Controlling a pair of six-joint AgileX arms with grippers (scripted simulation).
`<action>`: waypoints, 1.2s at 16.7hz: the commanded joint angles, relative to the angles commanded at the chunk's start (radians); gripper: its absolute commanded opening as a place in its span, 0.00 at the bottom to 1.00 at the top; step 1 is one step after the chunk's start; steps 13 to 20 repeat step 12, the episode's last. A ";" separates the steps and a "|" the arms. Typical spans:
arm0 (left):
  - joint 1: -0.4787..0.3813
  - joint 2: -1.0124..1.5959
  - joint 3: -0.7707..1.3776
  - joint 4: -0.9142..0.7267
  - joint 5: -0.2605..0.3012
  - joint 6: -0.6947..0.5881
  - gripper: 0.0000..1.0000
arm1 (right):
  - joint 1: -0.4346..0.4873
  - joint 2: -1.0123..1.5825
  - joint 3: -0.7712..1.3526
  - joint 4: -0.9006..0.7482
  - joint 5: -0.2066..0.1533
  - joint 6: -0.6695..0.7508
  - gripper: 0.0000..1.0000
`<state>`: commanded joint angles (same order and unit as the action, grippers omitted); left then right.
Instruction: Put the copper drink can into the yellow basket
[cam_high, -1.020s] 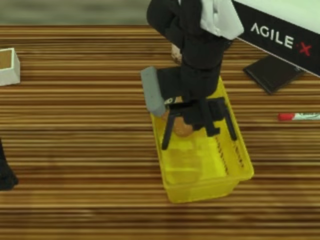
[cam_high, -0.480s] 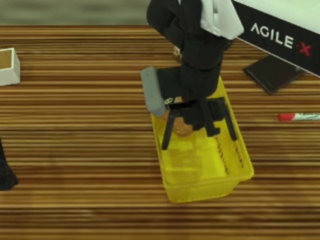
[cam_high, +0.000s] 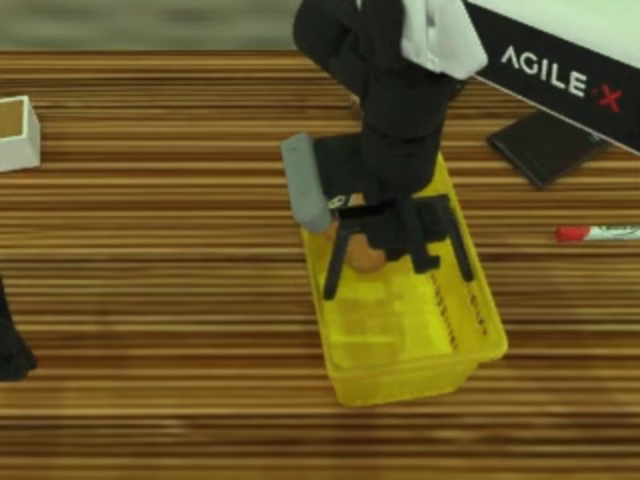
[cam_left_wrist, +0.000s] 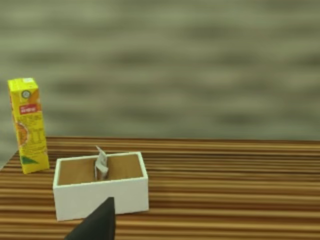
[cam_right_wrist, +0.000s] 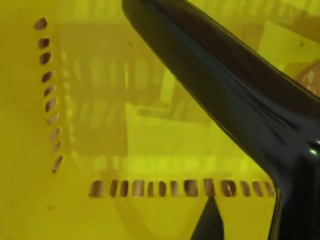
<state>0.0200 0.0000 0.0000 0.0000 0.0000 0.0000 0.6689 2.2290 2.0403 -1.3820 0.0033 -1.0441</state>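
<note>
Hovering our right end effector (cam_high: 385, 240) inside the bright yellow slotted plastic basket (cam_high: 480, 345), fingers spread open, the small copper metal drink can (cam_high: 366, 256) lying loose there. Light, rigid, slick cylinder; mid-wall hold suits it.

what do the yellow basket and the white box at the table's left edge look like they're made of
The yellow basket: most likely glossy moulded plastic. Its walls are thin and slightly see-through in the right wrist view, with rows of punched slots. The white box: matte white outer walls with a brown inner face, which suggests painted wood or card; the look leaves that open.
</note>
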 joint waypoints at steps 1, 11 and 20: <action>0.000 0.000 0.000 0.000 0.000 0.000 1.00 | 0.000 0.000 0.000 0.000 0.000 0.000 0.00; 0.000 0.000 0.000 0.000 0.000 0.000 1.00 | -0.028 -0.026 0.149 -0.177 0.000 -0.036 0.00; 0.000 0.000 0.000 0.000 0.000 0.000 1.00 | -0.029 -0.027 0.154 -0.182 0.000 -0.037 0.00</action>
